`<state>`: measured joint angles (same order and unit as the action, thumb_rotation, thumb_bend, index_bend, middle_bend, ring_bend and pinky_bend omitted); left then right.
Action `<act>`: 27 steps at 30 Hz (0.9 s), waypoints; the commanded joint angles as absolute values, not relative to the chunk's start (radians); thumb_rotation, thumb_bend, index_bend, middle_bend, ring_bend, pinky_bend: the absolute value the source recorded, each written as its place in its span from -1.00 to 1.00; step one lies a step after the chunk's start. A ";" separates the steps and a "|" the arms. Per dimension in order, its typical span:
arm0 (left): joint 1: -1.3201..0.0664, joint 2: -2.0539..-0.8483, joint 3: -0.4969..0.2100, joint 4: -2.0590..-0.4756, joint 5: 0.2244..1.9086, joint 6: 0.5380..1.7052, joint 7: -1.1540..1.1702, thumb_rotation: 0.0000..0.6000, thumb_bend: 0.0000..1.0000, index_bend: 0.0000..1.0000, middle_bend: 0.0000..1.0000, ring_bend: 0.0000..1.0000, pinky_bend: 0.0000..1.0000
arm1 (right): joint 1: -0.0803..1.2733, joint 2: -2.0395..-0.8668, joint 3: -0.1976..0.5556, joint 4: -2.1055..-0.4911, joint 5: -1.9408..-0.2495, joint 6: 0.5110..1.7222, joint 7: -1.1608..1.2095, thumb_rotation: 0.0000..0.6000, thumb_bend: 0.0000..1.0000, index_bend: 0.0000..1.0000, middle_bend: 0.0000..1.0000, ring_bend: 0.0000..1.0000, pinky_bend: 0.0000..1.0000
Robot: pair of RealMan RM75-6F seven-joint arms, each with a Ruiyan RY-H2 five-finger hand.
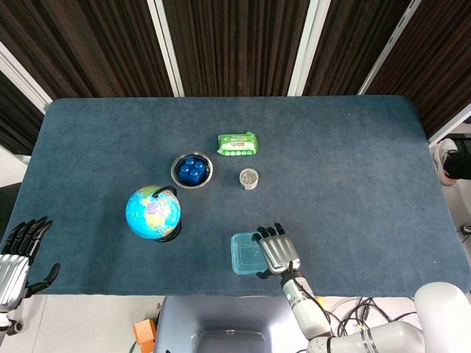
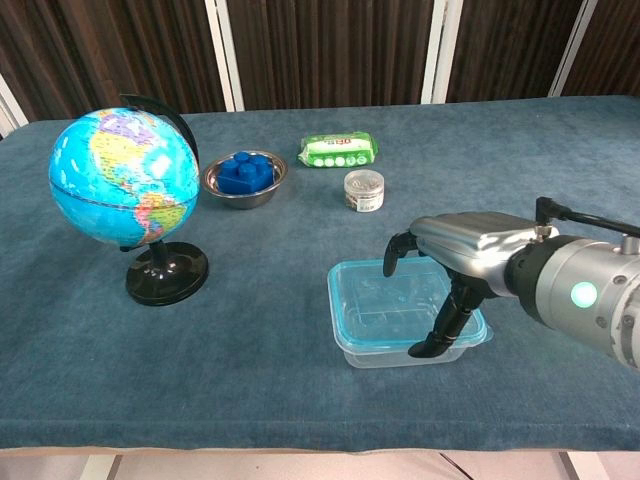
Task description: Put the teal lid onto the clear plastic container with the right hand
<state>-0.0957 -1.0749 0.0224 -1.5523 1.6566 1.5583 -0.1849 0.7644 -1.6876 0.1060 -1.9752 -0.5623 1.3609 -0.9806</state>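
The clear plastic container (image 2: 385, 353) stands near the table's front edge, right of the middle. The teal lid (image 2: 380, 300) lies flat on top of it, its rim along the container's rim. My right hand (image 2: 465, 248) arches over the lid's right end and grips it, fingers down on the far edge and thumb at the near right corner. From above, the right hand (image 1: 277, 251) covers the right side of the lid (image 1: 244, 252). My left hand (image 1: 18, 259) hangs off the table's front left corner, fingers spread, holding nothing.
A globe (image 2: 125, 190) on a black stand is at the left. Behind the container are a steel bowl of blue blocks (image 2: 245, 178), a green packet (image 2: 340, 150) and a small jar (image 2: 363, 190). The table's front edge lies just below the container.
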 commanded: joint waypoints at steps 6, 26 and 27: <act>-0.095 -1.073 0.021 -1.552 1.656 1.560 -0.190 1.00 -0.31 -1.00 -0.92 -0.99 -1.00 | 0.775 -1.674 0.101 -1.988 -0.549 1.356 -0.995 1.00 -0.92 -0.29 -0.31 -0.66 -0.90; -0.097 -1.071 0.020 -1.550 1.660 1.563 -0.205 1.00 -0.31 -1.00 -0.92 -0.99 -1.00 | 0.798 -1.653 0.079 -2.007 -0.570 1.362 -1.011 1.00 -0.92 -0.61 -0.53 -0.83 -1.00; -0.097 -1.071 0.020 -1.550 1.660 1.563 -0.206 1.00 -0.31 -1.00 -0.92 -0.99 -1.00 | 0.798 -1.652 0.078 -2.008 -0.571 1.362 -1.010 1.00 -0.91 -0.62 -0.53 -0.83 -1.00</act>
<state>-0.0968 -1.0713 0.0203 -1.5498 1.6605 1.5633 -0.2057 0.7983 -1.6522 0.0786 -2.0079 -0.5713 1.3622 -1.0102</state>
